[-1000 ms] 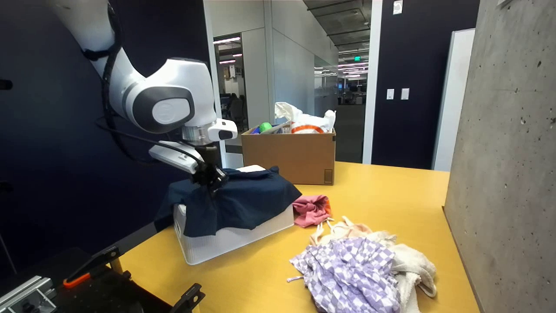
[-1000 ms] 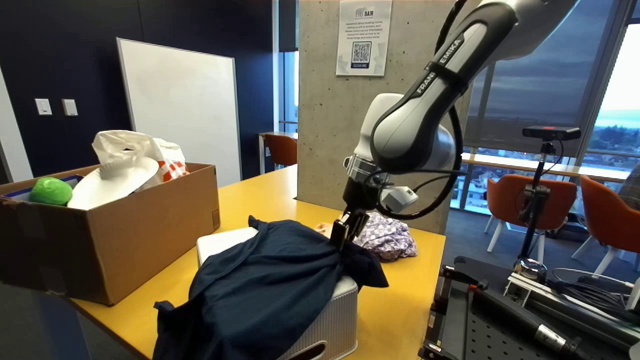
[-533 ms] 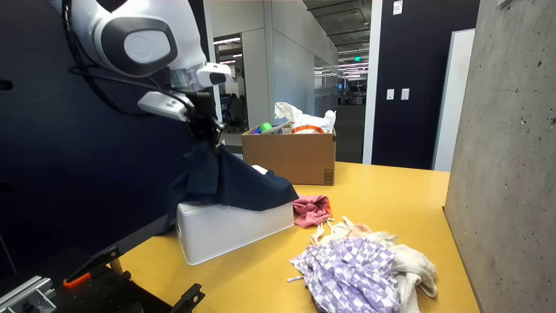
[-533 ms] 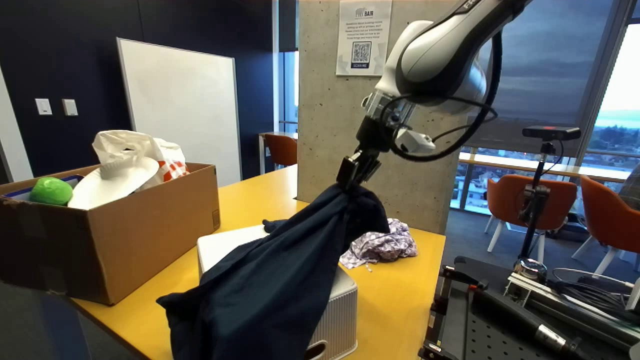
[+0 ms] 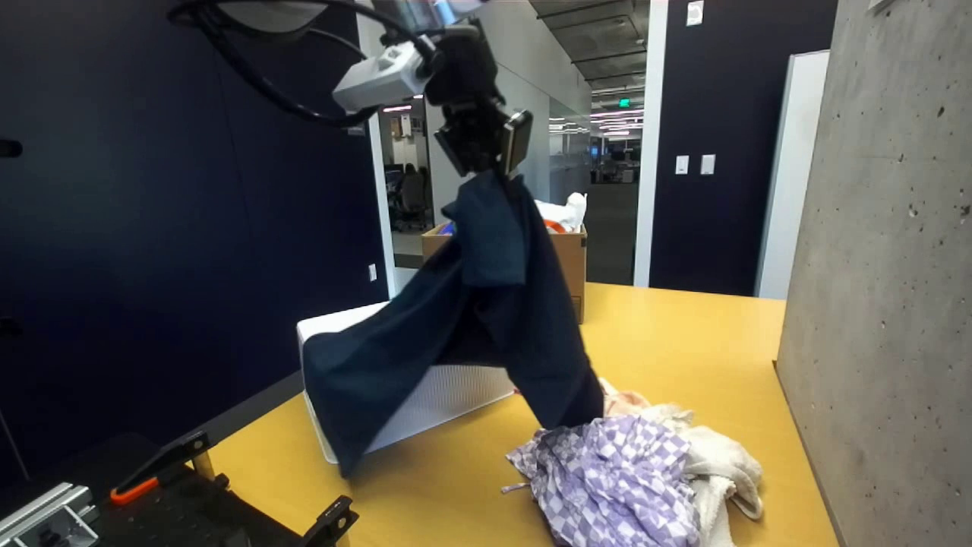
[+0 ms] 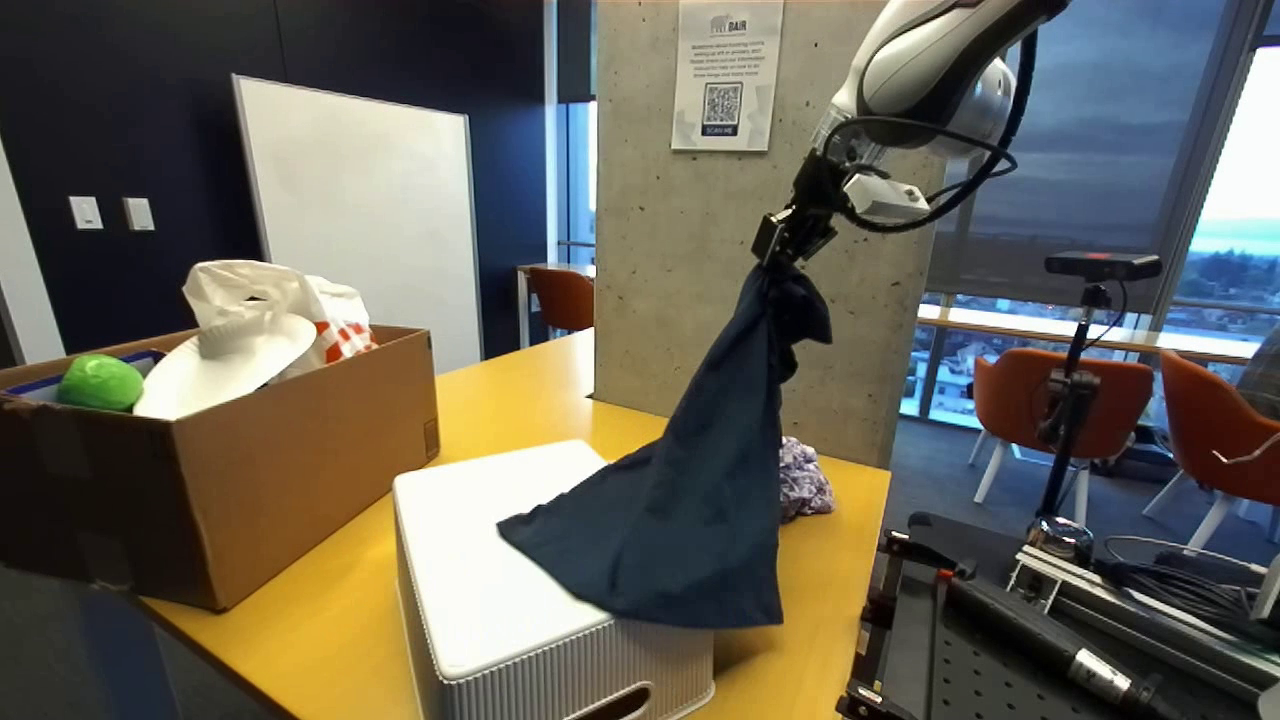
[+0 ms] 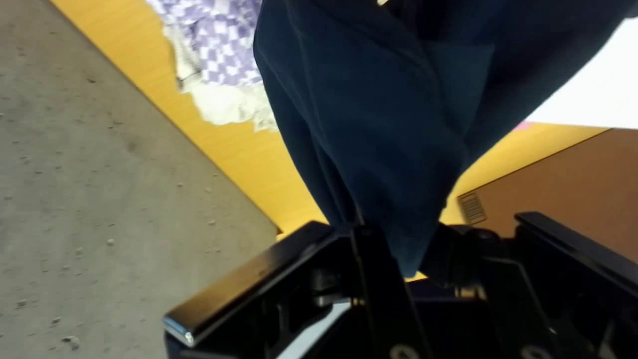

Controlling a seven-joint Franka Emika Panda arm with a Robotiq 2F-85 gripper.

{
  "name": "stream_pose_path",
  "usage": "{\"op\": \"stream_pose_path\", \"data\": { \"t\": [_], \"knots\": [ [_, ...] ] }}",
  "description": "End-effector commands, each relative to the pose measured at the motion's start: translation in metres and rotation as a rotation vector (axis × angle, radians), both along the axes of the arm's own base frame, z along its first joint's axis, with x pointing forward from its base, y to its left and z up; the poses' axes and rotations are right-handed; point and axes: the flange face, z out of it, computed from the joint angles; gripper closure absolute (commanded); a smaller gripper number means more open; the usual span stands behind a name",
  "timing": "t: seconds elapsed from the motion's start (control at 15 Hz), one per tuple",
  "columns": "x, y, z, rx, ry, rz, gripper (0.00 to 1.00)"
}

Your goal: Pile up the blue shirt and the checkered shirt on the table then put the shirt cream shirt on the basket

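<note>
The blue shirt (image 5: 490, 304) swung up and right, to the middle in an exterior view. In an exterior view, upper right, the end effector (image 6: 786, 256) pinches it tight. Wrist view: checkered shirt (image 7: 222, 45), top left; piling looks next.

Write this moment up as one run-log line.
gripper: clamping blue shirt | blue shirt: hanging, contact with white bin unclear | checkered shirt: bunched on table | cream garment: partly under checkered shirt

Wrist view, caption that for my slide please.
Dark blue shirt hanging from the pincer, checkered shirt and cream cloth on the yellow table.
</note>
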Motion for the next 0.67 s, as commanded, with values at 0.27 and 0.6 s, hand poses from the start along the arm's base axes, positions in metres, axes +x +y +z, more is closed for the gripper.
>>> {"op": "stream_pose_path", "data": {
  "t": [0.27, 0.6],
  "knots": [
    [0.037, -0.033, 0.036, -0.08, -0.057, -0.153, 0.97],
    [0.063, 0.117, 0.001, 0.032, -0.016, 0.062, 0.97]
  ]
}}
